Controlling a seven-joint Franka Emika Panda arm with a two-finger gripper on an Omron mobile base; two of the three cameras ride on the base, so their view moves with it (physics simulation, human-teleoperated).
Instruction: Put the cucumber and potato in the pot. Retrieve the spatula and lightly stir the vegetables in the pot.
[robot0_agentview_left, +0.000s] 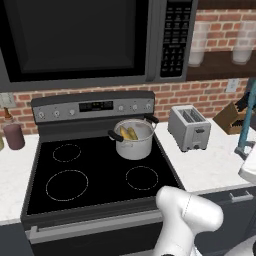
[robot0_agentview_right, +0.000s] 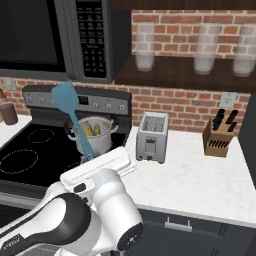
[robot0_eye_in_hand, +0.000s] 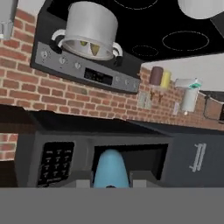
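Observation:
The steel pot (robot0_agentview_left: 134, 142) with black handles stands on the stove's back right burner, also seen as pot (robot0_agentview_right: 97, 140) and, upside down, pot (robot0_eye_in_hand: 89, 28). Two yellowish vegetables (robot0_agentview_left: 128, 133) lie inside it, visible too as vegetables (robot0_agentview_right: 91, 130) and vegetables (robot0_eye_in_hand: 89, 47). My gripper (robot0_agentview_right: 90, 157) is shut on the handle of the blue spatula (robot0_agentview_right: 66, 100), which points upward with its blade raised in front of the stove's control panel. The spatula (robot0_agentview_left: 246, 125) hangs at the right edge over the counter, right of the pot. Its handle rises between the fingertips of my gripper (robot0_eye_in_hand: 111, 184).
A silver toaster (robot0_agentview_left: 189, 127) sits on the counter right of the stove (robot0_agentview_left: 75, 175). A knife block (robot0_agentview_right: 219, 135) stands by the brick wall farther right. The microwave (robot0_agentview_left: 75, 35) hangs low over the stove. A dark jar (robot0_agentview_left: 14, 136) is on the left counter.

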